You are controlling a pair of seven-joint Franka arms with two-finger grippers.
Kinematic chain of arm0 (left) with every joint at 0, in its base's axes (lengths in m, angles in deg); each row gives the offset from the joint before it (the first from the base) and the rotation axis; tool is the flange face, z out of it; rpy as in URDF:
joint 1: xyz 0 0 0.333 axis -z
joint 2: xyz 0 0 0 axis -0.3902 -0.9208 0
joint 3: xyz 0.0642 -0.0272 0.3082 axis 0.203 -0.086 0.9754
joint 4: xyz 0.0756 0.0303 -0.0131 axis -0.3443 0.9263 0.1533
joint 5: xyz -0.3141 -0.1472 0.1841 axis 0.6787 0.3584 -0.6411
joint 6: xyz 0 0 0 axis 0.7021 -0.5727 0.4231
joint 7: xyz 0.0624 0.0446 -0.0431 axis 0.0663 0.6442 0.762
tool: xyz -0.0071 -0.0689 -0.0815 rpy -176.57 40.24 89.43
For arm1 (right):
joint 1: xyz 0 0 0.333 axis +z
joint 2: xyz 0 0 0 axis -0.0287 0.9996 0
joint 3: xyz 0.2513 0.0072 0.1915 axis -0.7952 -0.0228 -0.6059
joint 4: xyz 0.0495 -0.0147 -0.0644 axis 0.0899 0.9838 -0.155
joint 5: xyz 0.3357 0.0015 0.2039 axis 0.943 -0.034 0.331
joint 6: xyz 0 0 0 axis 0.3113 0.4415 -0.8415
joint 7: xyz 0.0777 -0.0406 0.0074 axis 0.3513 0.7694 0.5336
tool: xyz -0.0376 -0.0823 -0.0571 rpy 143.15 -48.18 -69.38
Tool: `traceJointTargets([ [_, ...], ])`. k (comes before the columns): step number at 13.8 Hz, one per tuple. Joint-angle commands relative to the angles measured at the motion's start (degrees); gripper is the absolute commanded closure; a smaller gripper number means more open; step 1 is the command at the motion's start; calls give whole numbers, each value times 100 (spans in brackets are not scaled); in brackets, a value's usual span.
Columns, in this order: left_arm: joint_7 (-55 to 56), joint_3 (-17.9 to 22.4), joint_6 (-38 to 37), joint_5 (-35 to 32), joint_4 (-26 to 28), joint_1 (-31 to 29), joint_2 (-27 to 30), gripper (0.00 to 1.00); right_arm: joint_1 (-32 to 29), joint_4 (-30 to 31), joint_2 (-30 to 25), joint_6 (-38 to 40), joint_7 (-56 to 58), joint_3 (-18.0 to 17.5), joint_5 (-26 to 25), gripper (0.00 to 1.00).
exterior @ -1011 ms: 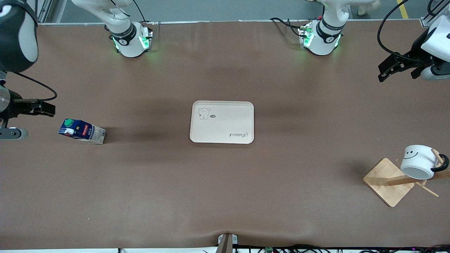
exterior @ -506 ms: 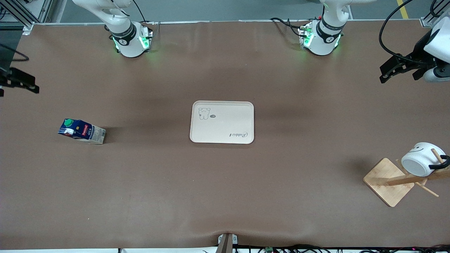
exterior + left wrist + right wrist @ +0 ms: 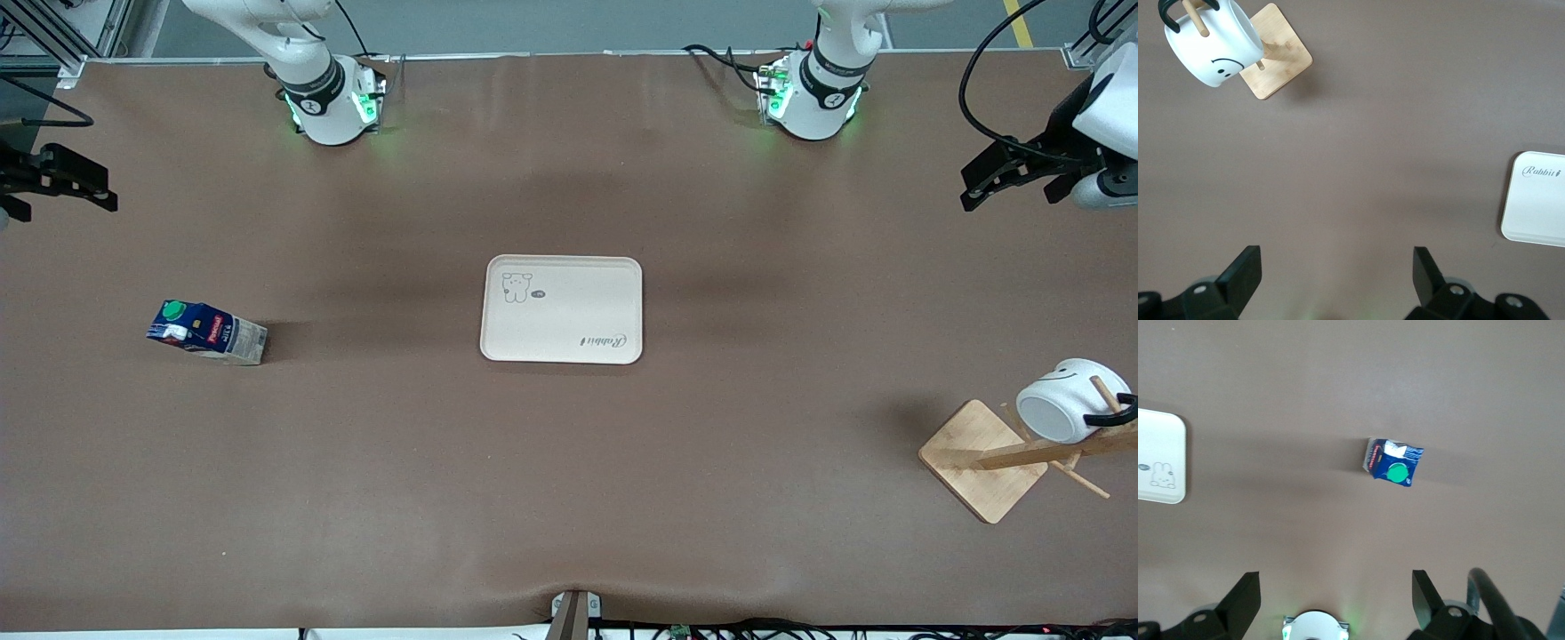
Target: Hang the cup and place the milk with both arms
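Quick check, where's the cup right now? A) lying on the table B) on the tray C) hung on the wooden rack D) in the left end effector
C: the cup hangs by its black handle on a peg of the wooden rack; the tray holds nothing.

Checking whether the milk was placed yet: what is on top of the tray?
Nothing stands on the tray; only its printed rabbit drawing and lettering show. The milk stands on the table toward the right arm's end. No part of the tray's top is covered.
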Motion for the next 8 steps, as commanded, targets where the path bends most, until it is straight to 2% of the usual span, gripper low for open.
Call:
traceJointTargets([
  [1, -59, 26, -121, 54, -155, 30, -52, 0, -191, 453, -371, -154, -142, -1, 372, 0],
  [3, -50, 26, -121, 54, -182, 29, -61, 0, -147, 663, -529, -320, -659, -37, 372, 0],
  [8, -50, 26, -130, 54, -173, 29, -61, 0, -209, 691, -486, -347, -556, -10, 284, 0],
])
